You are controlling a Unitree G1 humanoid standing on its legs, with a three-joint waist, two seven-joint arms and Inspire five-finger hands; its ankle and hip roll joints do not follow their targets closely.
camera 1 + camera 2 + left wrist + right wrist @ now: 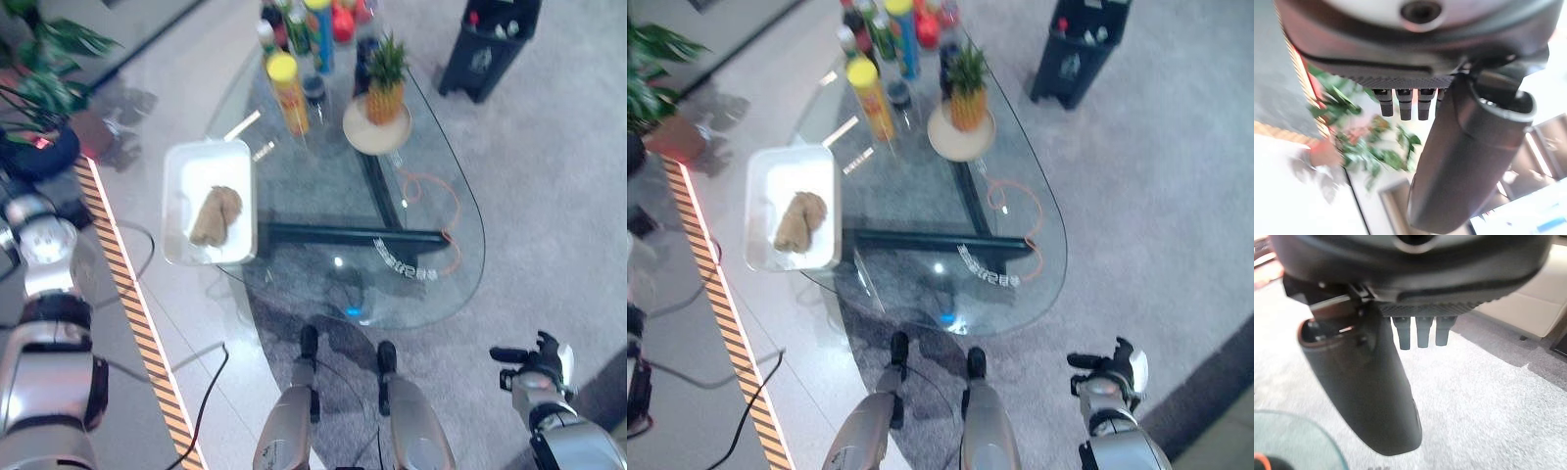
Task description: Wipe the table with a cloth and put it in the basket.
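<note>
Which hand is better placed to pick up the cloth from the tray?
Left, probably. The cloth lies in the white tray at the glass table's left edge, on the left arm's side. The right hand hangs open beyond the table's opposite side.

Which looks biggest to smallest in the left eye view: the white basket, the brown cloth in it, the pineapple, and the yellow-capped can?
1. white basket, clearly the largest.
2. brown cloth and pineapple: they look about alike, so I won't rank them.
3. yellow-capped can, slimmer, though it stands farther from the camera.
</note>
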